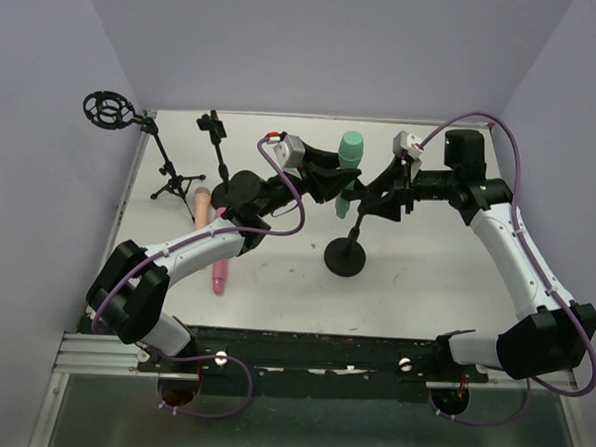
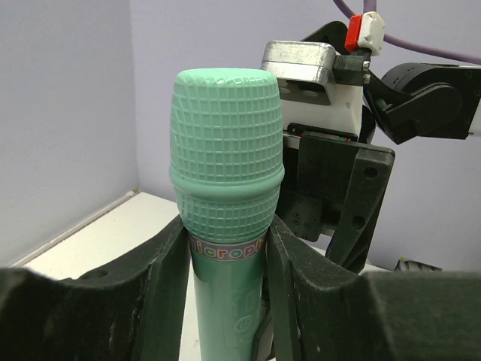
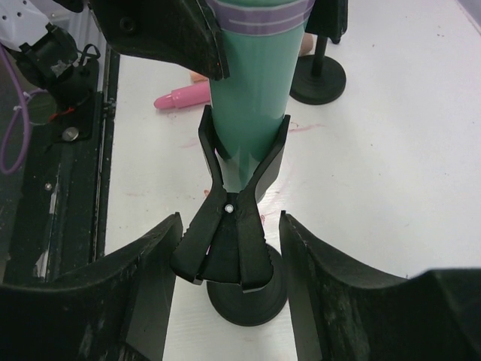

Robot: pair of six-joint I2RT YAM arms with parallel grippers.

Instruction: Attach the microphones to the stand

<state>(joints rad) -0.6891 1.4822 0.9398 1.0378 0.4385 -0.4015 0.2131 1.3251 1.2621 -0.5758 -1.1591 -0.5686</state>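
The pink mic lies flat on the table, just beside the left arm's forearm. Right of it stands a stand on a round base. The right gripper is at that stand's clip, its fingers spread wide on either side of the clip's handles. A sliver of gap shows on one side. The mint mic stands upright with its lower body between the clip's prongs. Higher up, the left gripper holds it, both fingers pressed against the shaft just under the head. Farther back, the peach mic lies on the table at the pink one's far end. Behind it are a second round-based stand and a tripod carrying a ring mount by the left wall.
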